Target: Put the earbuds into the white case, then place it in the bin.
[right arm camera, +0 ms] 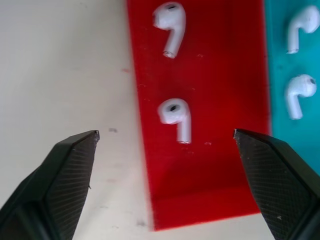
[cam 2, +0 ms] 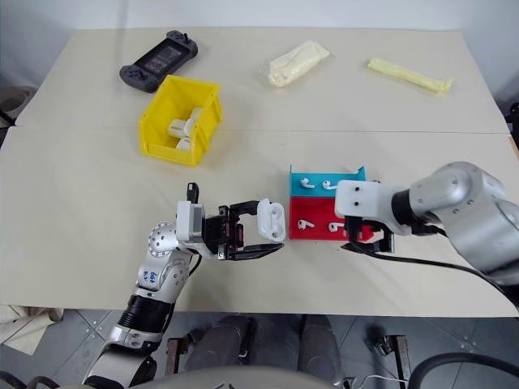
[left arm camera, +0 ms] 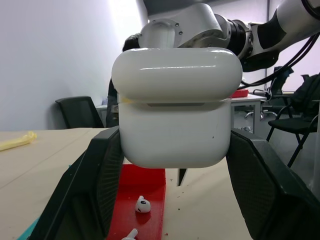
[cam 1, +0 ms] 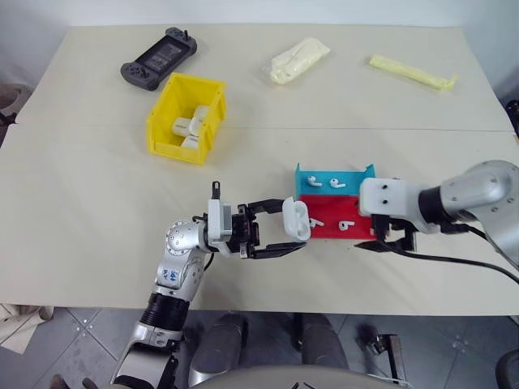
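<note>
White case [left arm camera: 175, 115]: I see my left gripper [cam 1: 280, 229] clamped on it, lid seemingly ajar
Right gripper [right arm camera: 165, 145]: spread wide above earbuds [right arm camera: 175, 117] in red tray [right arm camera: 200, 165]

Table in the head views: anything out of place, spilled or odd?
Nothing spilled or damaged. Earbuds lie in the red tray and cyan tray. The yellow bin already holds white cases. The left gripper holds the white case, lid ajar. The right gripper is open above the red tray.

This looks like an office or lab room. Black office chairs [left arm camera: 80, 112] and a desk [left arm camera: 250, 100] are seen by a plain white wall [left arm camera: 55, 60], past the big beige table [cam 1: 81, 203].
</note>
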Available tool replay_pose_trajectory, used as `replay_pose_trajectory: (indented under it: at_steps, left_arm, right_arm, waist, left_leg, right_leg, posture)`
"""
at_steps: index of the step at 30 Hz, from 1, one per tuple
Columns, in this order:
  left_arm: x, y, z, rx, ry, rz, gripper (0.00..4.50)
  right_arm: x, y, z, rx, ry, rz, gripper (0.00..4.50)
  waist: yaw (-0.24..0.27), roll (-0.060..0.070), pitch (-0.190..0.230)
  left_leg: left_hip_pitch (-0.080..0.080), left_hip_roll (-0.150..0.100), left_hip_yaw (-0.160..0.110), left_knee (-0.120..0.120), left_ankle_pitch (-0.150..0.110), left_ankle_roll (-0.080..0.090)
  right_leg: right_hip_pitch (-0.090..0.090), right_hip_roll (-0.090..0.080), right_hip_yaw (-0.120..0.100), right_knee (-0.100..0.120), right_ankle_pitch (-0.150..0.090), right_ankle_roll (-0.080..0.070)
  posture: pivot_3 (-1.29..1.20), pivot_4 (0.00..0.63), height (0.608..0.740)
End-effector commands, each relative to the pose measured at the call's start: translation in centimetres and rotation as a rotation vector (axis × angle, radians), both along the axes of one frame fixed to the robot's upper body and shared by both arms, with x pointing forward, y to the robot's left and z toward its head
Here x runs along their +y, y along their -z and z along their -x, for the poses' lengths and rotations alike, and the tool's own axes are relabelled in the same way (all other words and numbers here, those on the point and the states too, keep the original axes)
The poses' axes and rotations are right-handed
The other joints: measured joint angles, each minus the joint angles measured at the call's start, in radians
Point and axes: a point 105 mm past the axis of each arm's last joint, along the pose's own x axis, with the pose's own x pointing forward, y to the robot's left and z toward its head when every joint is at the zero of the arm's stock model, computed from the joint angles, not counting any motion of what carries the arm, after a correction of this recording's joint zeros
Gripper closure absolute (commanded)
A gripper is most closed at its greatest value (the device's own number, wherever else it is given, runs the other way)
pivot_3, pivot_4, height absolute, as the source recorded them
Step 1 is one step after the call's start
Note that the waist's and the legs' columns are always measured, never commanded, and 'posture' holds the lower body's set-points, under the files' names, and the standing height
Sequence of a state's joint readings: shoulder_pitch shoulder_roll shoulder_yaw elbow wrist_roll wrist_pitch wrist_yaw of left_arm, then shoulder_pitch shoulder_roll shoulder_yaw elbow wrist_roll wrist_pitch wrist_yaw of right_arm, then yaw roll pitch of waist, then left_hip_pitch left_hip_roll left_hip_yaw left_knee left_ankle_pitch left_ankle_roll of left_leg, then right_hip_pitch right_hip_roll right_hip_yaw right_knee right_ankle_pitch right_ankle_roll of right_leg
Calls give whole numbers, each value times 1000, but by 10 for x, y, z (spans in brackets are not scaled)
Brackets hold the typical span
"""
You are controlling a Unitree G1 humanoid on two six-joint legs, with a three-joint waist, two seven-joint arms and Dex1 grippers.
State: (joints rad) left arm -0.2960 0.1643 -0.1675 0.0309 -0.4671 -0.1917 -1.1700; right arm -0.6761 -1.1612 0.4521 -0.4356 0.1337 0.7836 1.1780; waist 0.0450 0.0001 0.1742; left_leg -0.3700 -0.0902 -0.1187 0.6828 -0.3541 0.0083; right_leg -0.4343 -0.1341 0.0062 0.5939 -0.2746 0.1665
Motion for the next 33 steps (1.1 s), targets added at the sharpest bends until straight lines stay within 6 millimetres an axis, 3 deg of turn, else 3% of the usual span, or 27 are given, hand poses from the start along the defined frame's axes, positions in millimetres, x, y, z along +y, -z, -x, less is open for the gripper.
replay_pose_trajectory:
  at_steps: [1,7,10,14,33]
  left_arm:
    - [0,-8,6,-32,1,8,1740]
    - [4,-9,5,-25,-29,7,1740]
    - [5,-9,4,-21,-44,9,1740]
    - [6,-10,2,-18,-55,10,1740]
    - [14,-12,0,-17,-88,-1,1740]
  right_arm:
    - [7,-3,-5,-15,-35,32,0]
    - [12,1,-8,-17,-50,55,0]
    - [13,3,-9,-28,-59,67,540]
    - [14,5,-8,-34,-74,81,1867]
    - [15,20,-10,-26,-82,96,1867]
  waist:
    - [-1,0,0]
    - [1,0,0]
    - [0,0,0]
    - [-2,0,0]
    - [-19,0,0]
  left_leg:
    - [0,0,0,0,0,0]
    - [0,0,1,1,0,0]
    - [0,0,1,1,0,0]
    - [0,0,1,1,0,0]
    - [0,0,2,1,0,-1]
  right_leg:
    - [-1,0,0,1,0,0]
    - [-2,0,1,2,0,0]
    - [-2,0,1,3,0,0]
    - [-3,0,1,4,0,0]
    - [-4,0,2,7,0,0]
  posture:
    - [0,150,740]
    - [0,150,740]
    - [0,150,740]
    - [0,150,740]
    - [0,150,740]
